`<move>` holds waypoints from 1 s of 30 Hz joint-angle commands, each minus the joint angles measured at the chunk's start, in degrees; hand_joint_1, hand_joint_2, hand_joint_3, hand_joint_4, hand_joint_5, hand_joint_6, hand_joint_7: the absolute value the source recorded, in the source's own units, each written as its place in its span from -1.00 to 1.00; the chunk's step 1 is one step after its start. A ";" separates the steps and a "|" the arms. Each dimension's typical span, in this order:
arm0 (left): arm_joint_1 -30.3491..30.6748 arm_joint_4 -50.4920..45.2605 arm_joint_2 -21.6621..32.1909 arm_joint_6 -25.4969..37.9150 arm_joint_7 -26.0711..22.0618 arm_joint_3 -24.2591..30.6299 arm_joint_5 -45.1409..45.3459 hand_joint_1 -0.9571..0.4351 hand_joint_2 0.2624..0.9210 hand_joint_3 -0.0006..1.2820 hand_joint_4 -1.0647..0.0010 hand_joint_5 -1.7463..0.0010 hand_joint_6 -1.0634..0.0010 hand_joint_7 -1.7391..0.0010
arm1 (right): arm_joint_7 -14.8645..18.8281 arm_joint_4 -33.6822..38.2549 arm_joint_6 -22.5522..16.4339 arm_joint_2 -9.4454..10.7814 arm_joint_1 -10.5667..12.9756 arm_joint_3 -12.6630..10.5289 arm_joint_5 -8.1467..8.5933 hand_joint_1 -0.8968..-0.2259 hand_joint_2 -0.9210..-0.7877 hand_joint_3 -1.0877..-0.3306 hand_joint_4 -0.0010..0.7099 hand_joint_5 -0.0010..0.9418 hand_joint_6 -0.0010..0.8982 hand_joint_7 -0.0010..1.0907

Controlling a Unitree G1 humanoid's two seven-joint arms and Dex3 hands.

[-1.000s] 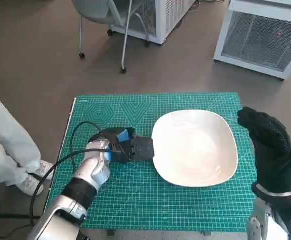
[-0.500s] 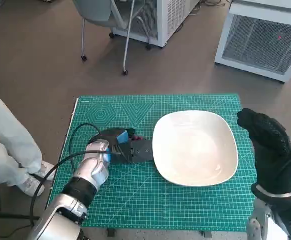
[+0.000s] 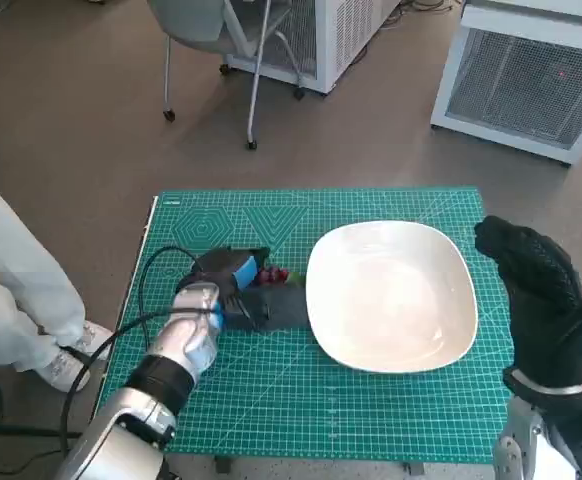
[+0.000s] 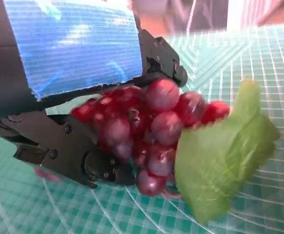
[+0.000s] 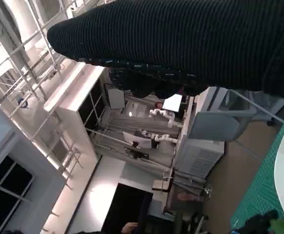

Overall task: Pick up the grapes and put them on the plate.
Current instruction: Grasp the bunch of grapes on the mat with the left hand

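We are gripping the grapes in our left hand, its fingers clenched around the red bunch, with the green leaf sticking out past them. The bunch is sitting at the hand, just beside the plate's edge nearest the table's left side, over the green mat that is covering the table; we cannot tell whether it is touching the mat. The white plate is lying toward the table's right edge, bare. Our right hand is hanging above the table's right edge, fingers spread and holding nothing. A person's leg is showing beside the table's left edge.
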 commanded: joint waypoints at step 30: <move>0.57 2.59 -0.34 -1.84 1.97 -0.70 -1.30 0.88 1.00 -0.54 0.19 -0.73 -0.33 0.73 | 0.17 1.15 0.45 0.09 -0.03 -0.10 0.43 0.26 -1.00 0.45 0.85 -0.99 -0.29 0.24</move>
